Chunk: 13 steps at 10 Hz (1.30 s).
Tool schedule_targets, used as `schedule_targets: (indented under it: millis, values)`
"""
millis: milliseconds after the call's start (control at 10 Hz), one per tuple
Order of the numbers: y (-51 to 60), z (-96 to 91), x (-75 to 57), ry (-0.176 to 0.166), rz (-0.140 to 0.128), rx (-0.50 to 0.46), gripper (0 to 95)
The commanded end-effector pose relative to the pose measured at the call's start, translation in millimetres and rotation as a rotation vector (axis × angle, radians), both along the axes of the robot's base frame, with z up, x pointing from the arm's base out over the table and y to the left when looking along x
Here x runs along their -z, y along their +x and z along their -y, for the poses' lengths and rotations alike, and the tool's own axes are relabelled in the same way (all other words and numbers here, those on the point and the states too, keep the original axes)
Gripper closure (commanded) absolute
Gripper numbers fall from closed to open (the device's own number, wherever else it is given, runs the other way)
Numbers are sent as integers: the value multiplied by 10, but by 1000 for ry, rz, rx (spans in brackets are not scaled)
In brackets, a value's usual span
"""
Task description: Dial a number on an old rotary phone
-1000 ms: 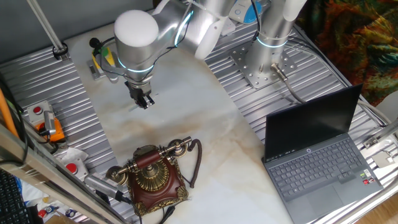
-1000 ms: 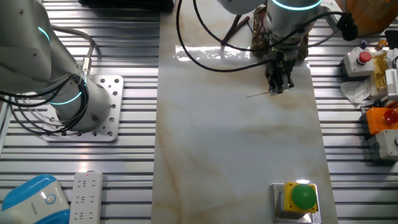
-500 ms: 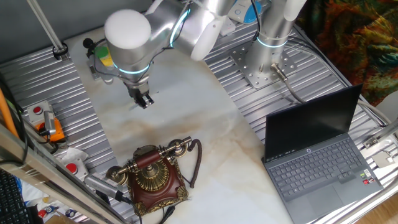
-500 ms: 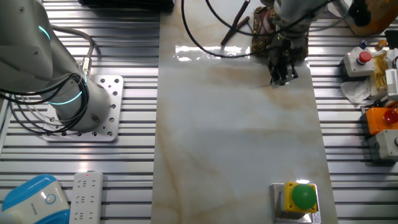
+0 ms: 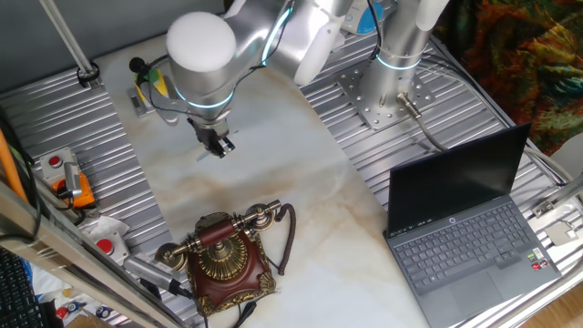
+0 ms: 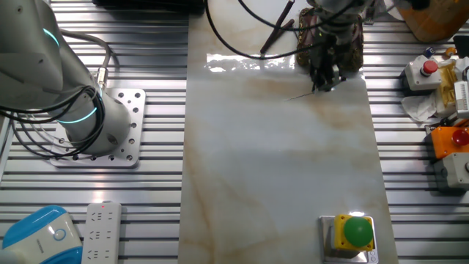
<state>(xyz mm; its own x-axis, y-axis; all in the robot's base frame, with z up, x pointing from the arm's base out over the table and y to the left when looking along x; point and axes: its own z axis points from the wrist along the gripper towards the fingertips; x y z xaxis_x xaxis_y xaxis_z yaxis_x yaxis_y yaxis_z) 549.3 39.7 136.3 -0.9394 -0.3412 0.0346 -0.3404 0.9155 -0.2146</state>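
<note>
Tool [image 5: 217,144] above marble, well apart from rotary phone [image 5: 221,256]; laptop [image 5: 469,228] right.

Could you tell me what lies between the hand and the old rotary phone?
Nothing: in the one fixed view, only bare marbled tabletop lies between the hand and the old rotary phone.

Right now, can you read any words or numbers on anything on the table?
No text is readable.
Laptop: a small round logo below the screen, key letters too small.
Old rotary phone: dial numbers too small.
Power strip: no readable marks.
Red buttons: no readable labels.
</note>
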Motion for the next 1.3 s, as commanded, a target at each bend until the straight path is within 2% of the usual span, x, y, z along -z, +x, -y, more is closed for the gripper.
schedule_targets:
  millis: [100,200,400,500,600,700,900,1300]
  values:
    - [-20,-38,-81,-17,-21,-200,950]
    - [-16,-38,-120,2,-24,-258,950]
    - [-18,-32,-206,97,0,-299,950]
    - [-17,-32,-262,103,-3,-312,950]
    - [-19,-32,-328,124,-11,-340,950]
    - [-27,-25,-371,139,-27,-368,950]
    - [-46,-8,-375,191,-37,-427,950]
    - [-61,8,-362,208,-65,-594,950]
